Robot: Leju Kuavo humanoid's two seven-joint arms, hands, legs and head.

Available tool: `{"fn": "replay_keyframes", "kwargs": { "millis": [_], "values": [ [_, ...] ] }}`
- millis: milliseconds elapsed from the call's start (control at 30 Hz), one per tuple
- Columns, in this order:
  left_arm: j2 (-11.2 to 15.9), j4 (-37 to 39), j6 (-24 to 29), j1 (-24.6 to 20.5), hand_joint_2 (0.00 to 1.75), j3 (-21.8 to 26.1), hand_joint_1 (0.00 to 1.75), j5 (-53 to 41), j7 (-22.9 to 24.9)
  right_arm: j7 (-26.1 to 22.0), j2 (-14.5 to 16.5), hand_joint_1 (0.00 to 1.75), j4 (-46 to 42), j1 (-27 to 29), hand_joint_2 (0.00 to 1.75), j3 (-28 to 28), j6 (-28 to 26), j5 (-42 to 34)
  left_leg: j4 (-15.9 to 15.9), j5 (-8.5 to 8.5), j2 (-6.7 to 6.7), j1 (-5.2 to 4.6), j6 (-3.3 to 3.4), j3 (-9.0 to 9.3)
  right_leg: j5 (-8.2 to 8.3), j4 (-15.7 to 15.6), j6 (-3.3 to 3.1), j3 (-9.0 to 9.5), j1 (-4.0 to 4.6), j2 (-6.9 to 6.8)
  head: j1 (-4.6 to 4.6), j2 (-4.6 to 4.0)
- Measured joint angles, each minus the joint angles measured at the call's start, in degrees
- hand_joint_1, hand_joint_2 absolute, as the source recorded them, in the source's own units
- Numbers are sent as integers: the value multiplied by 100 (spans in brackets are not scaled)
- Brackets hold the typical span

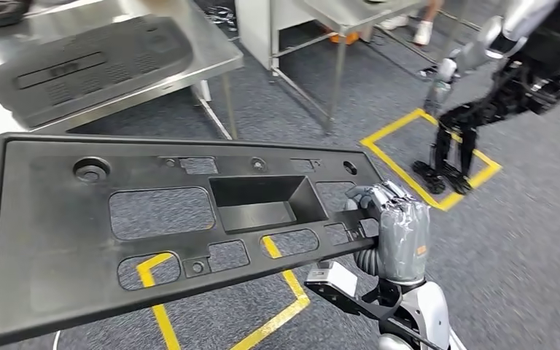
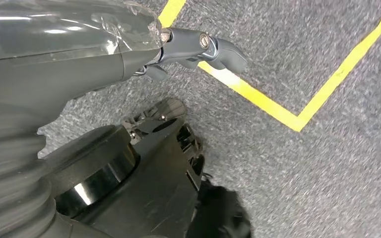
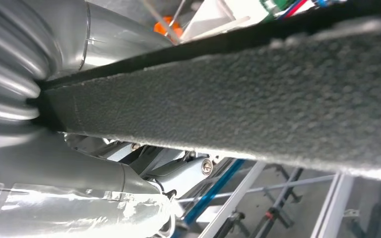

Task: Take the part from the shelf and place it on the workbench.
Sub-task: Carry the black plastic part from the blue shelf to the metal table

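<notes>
Carrying is the stage reached, by my reading: the long flat black plastic panel with cut-out windows (image 1: pixel 153 226) is already off the shelf and held in the air above the grey carpet, not yet on the shiny steel worktop (image 1: pixel 211 55), where a similar dark panel (image 1: pixel 91 65) lies. Further right, the right hand (image 1: pixel 394 226) grips the panel's end edge. The left hand (image 2: pixel 198 49) hangs over the floor, fingers loosely apart, holding nothing. Setting down remains.

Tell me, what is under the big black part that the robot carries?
Through the cut-outs of the black part grey carpet and yellow floor tape show. The solid plastic hides the rest. The right robot hand grips its edge.
</notes>
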Motion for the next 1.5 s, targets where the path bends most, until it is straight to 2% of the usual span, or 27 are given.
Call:
{"fn": "replay_keyframes", "kwargs": {
  "millis": [67, 133, 167, 233, 300, 333, 367, 433, 500, 567, 633, 700, 767, 833, 867, 900, 933, 1000, 1067, 1133, 1200, 1300, 1333, 1367, 1400, 1433, 1500],
  "values": [
    [-1, -6, -9, 0, 175, 0, 0, -1, 1, 6, 0, 175, -4, -3, 175, 8, 16, 3, 13, -20, -101, -7, -49, -23, 120, -356, -34, 136, 9, 129, 5, 0],
    [5, -8, -19, 16, 175, 0, 0, 0, 2, 11, -3, 175, -7, -10, 175, 12, 34, 9, 24, -38, -170, -2, -110, -33, 146, -411, -82, 161, 3, 4, -13, 0],
    [11, -8, -22, 24, 175, 0, 0, 1, 2, 13, -4, 175, -8, -13, 175, 13, 40, 13, 114, -102, -120, -1, -145, -66, 159, -438, -110, 178, -2, -53, -31, 0],
    [21, -10, -25, 26, 175, 0, 0, 1, 2, 19, -3, 175, -11, -13, 175, 14, 47, 20, 696, -436, 102, 13, -222, -317, 184, -493, -149, 208, -19, -189, -90, 0],
    [21, -12, -26, 25, 175, 0, 0, 1, 2, 22, -3, 175, -13, -9, 175, 14, 51, 21, 1610, -853, 259, 47, -295, -767, 177, -504, -163, 219, -21, -327, -163, 0],
    [21, -12, -27, 32, 175, 0, 0, 1, 2, 22, -3, 175, -13, -8, 175, 14, 52, 21, 1916, -945, 283, 63, -314, -927, 167, -503, -160, 223, -22, -392, -180, 0],
    [21, -12, -27, 41, 175, 0, 0, 1, 2, 22, -3, 175, -13, -7, 175, 14, 53, 21, 1994, -919, 299, 74, -324, -976, 154, -503, -155, 235, -26, -456, -195, 0],
    [22, -12, -28, 50, 175, 0, 0, 1, 2, 22, -3, 175, -13, -9, 175, 14, 53, 21, 1375, -547, 381, 74, -310, -679, 119, -505, -130, 284, -39, -572, -216, 0],
    [22, -12, -28, 38, 175, 0, 0, 1, 2, 22, -3, 175, -14, -10, 175, 14, 52, 21, 425, -138, 676, 41, -248, -215, 72, -503, -80, 349, -34, -663, -245, 0],
    [22, -12, -27, 23, 175, 0, 0, 1, 2, 22, -3, 175, -15, -10, 175, 15, 53, 21, 16, -3, 851, 3, -169, -47, 28, -507, -15, 396, -13, -749, -260, 0],
    [21, -12, -27, 26, 175, 0, 0, 1, 2, 21, -3, 175, -16, -13, 175, 17, 54, 21, -14, 8, 733, 4, -100, -55, -16, -523, 53, 442, -11, -831, -254, 0],
    [22, -12, -28, 32, 175, 1, 0, 5, 1, 22, -3, 175, -20, -19, 175, 19, 54, 21, -55, 34, 612, 32, -33, -29, -200, -301, 110, 378, -24, -700, -239, 0],
    [25, -12, -28, 25, 175, 2, 0, 17, -2, 27, -3, 175, -21, -20, 175, 22, 55, 21, -77, 51, 504, 42, 16, -15, -614, 477, 135, 13, -29, -469, -197, 0],
    [25, -12, -28, 26, 175, 2, 0, 36, -3, 45, -3, 175, -21, -12, 175, 26, 62, 21, -76, 45, 383, 32, 41, -8, -926, 1348, 136, -451, -19, -385, -149, 0],
    [25, -12, -28, 33, 175, 2, 0, 43, -4, 57, -4, 175, -21, -8, 175, 27, 67, 21, -76, 41, 315, 27, 45, 3, -908, 1508, 126, -564, -14, -371, -126, 0],
    [25, -12, -27, 39, 175, 2, 0, 49, -6, 65, -4, 175, -21, -5, 175, 27, 71, 21, -76, 37, 244, 24, 46, 19, -766, 1414, 107, -560, -9, -354, -104, 0],
    [25, -12, -26, 42, 175, 2, 0, 51, -9, 72, -5, 175, -21, -6, 175, 27, 74, 21, -76, 32, 172, 23, 42, 38, -526, 1070, 78, -435, -3, -311, -77, 0],
    [20, -15, -25, 34, 175, 2, 0, 52, -15, 81, -6, 175, -22, -6, 175, 28, 81, 23, -62, 14, 45, 20, 17, 50, -45, 142, 10, -70, 9, -39, -28, 0],
    [13, -20, -26, 25, 175, 2, 0, 50, -22, 91, -6, 175, -29, -5, 175, 31, 88, 26, -42, -11, -70, 12, -27, 27, 162, -380, -35, 130, 23, 159, -9, 0],
    [14, -21, -26, 37, 175, 2, 0, 46, -26, 94, -7, 175, -34, -8, 175, 33, 92, 27, -43, -21, -182, 9, -84, 14, 185, -462, -74, 164, 20, 75, -25, 0],
    [19, -22, -34, 53, 175, 2, 0, 43, -32, 91, -7, 175, -34, -11, 175, 34, 94, 28, 151, -154, -91, 8, -151, -59, 208, -520, -124, 201, 1, -53, -59, 0],
    [21, -23, -62, 45, 175, 2, 0, 40, -38, 88, -6, 175, -34, -6, 175, 34, 96, 28, 1347, -755, 219, 31, -247, -624, 214, -565, -166, 235, -8, -263, -152, 0],
    [21, -23, -74, 47, 175, 2, 0, 40, -38, 88, -7, 175, -34, -4, 175, 34, 98, 29, 1744, -899, 258, 47, -269, -830, 205, -565, -168, 239, -8, -326, -170, 0],
    [21, -23, -88, 53, 175, 2, 0, 40, -39, 91, -7, 175, -34, -3, 175, 34, 101, 32, 1939, -928, 280, 62, -280, -942, 194, -565, -165, 246, -10, -373, -179, 0],
    [21, -24, -100, 61, 175, 2, 0, 39, -39, 96, -8, 175, -34, -2, 175, 34, 103, 36, 1882, -836, 295, 71, -282, -925, 180, -565, -156, 261, -13, -413, -186, 0],
    [22, -25, -111, 67, 175, 2, 0, 38, -40, 102, -8, 175, -34, -3, 175, 34, 105, 39, 1565, -638, 316, 76, -271, -776, 165, -565, -143, 284, -18, -443, -193, 0],
    [23, -25, -123, 68, 175, 2, 0, 37, -42, 113, -8, 175, -34, -5, 175, 34, 107, 44, 596, -181, 417, 56, -216, -303, 129, -565, -105, 336, -19, -481, -212, 0]
  ]
}}
